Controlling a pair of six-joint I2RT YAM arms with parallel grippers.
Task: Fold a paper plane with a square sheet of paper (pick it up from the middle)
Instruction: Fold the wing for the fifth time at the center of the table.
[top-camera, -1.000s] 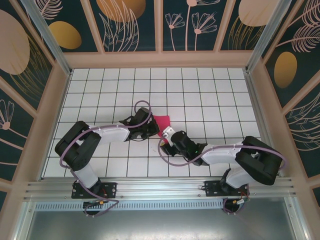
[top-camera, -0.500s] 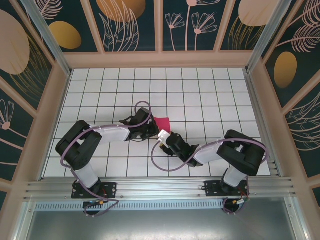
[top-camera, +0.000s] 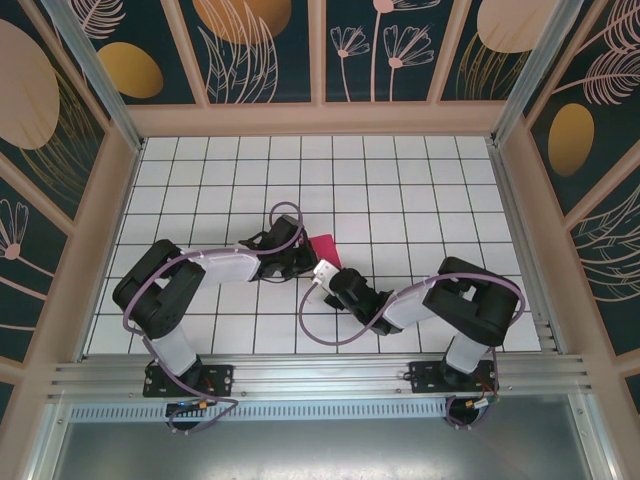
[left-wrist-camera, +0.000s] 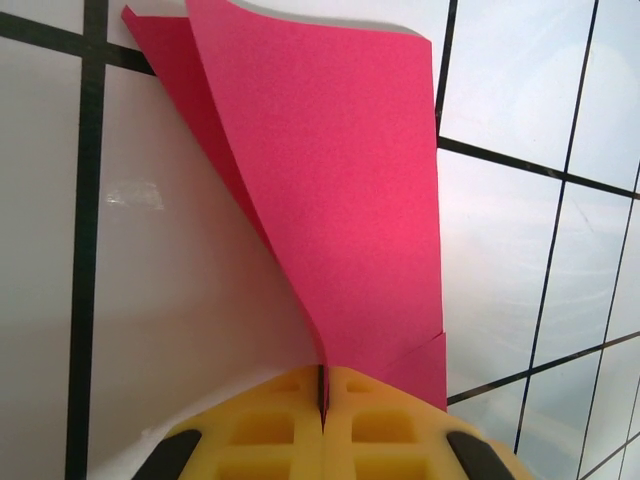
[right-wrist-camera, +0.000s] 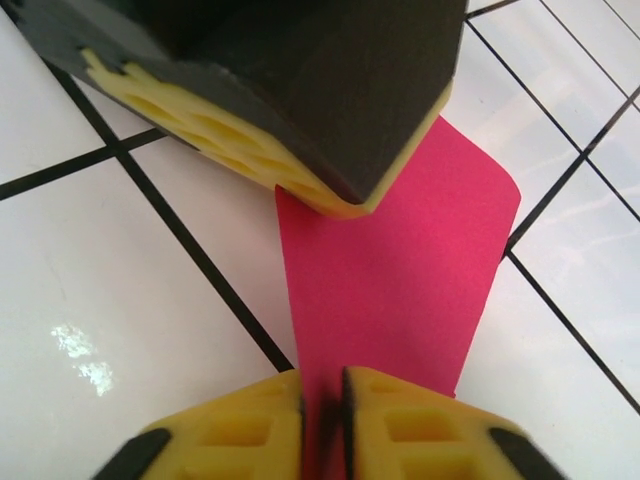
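pink paper (top-camera: 325, 244), folded over, lies near the middle of the tiled table (top-camera: 420, 190), caught from two sides. the left gripper (left-wrist-camera: 322, 388), at the paper's near-left edge, has its yellow pads (left-wrist-camera: 262, 425) squeezed together on a raised fold, two layers fanning away from it. the right gripper (right-wrist-camera: 322, 405), at the paper's near edge just beside the left one, is all but closed, nipping the sheet's thin edge.
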